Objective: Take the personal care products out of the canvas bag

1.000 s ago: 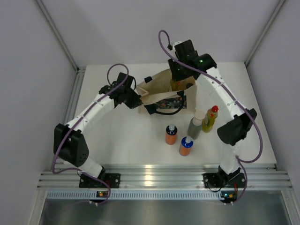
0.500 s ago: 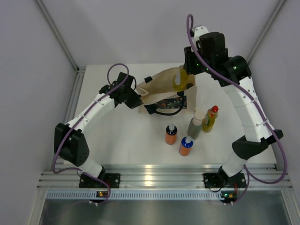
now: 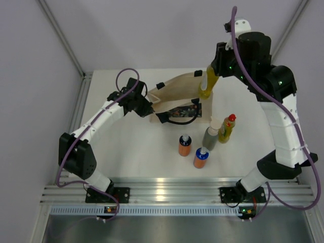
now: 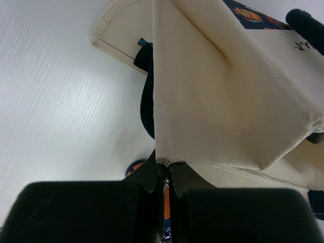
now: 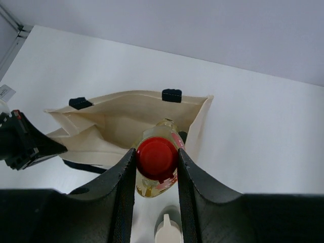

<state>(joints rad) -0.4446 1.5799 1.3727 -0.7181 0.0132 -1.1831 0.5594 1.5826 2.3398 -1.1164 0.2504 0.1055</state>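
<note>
The beige canvas bag [image 3: 174, 96] lies at the back middle of the table, its mouth facing up. My left gripper [image 3: 148, 110] is shut on the bag's left edge [image 4: 164, 163]. My right gripper [image 3: 215, 71] is shut on the red cap [image 5: 156, 157] of a yellow bottle [image 3: 207, 85] and holds it in the air above the bag's mouth [image 5: 121, 121]. On the table stand two orange bottles [image 3: 185, 145] [image 3: 201, 157], a grey-green bottle [image 3: 210, 135] with a beige cap [image 5: 168, 230], and a second yellow bottle [image 3: 227, 128].
The bag's black handle [image 3: 178, 120] loops onto the table in front of it. Grey walls stand close behind and on both sides. An aluminium rail [image 3: 172, 192] runs along the near edge.
My right gripper has risen up and to the right, lifting the yellow bottle out of the bag's mouth. The left gripper has kept still on the bag.
</note>
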